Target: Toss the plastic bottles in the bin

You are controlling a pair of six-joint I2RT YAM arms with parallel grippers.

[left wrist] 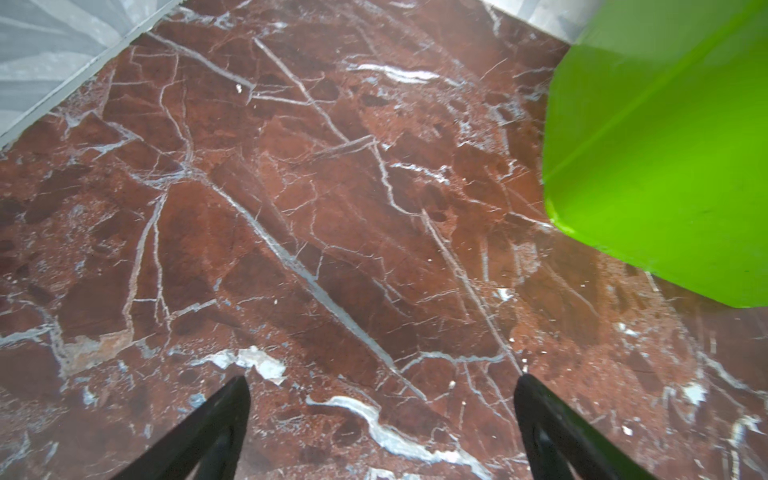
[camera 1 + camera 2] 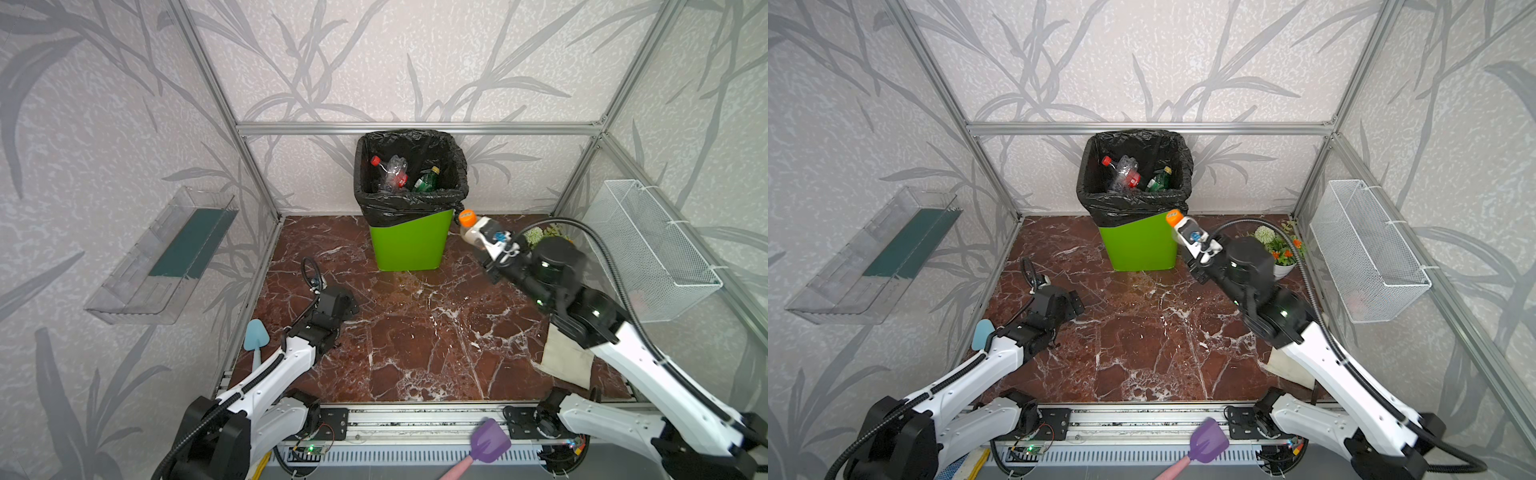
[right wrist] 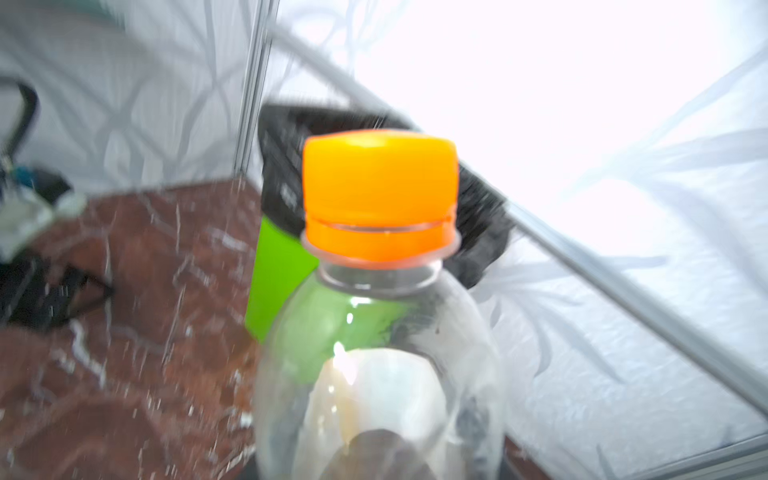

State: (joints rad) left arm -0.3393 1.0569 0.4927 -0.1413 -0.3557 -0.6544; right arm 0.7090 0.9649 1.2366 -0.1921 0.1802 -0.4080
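Observation:
The lime-green bin (image 2: 411, 245) (image 2: 1138, 245) with a black bag over its rim stands at the back of the marble floor. Inside lie a clear bottle with a red cap (image 2: 392, 170) and a green bottle (image 2: 426, 180). My right gripper (image 2: 496, 245) (image 2: 1198, 245) is shut on a clear bottle with an orange cap (image 2: 473, 232) (image 2: 1183, 232) (image 3: 378, 332), raised just right of the bin's rim, cap toward the bin. The left gripper (image 1: 382, 386) (image 2: 345, 301) hangs open and empty low over the floor, left of the bin (image 1: 665, 166).
A clear plastic tray (image 2: 162, 257) hangs on the left wall and a white wire basket (image 2: 648, 253) on the right wall. A flower pot (image 2: 1281, 253) stands in the back right corner, a cloth (image 2: 569, 357) under the right arm. Spatulas lie at the front edges.

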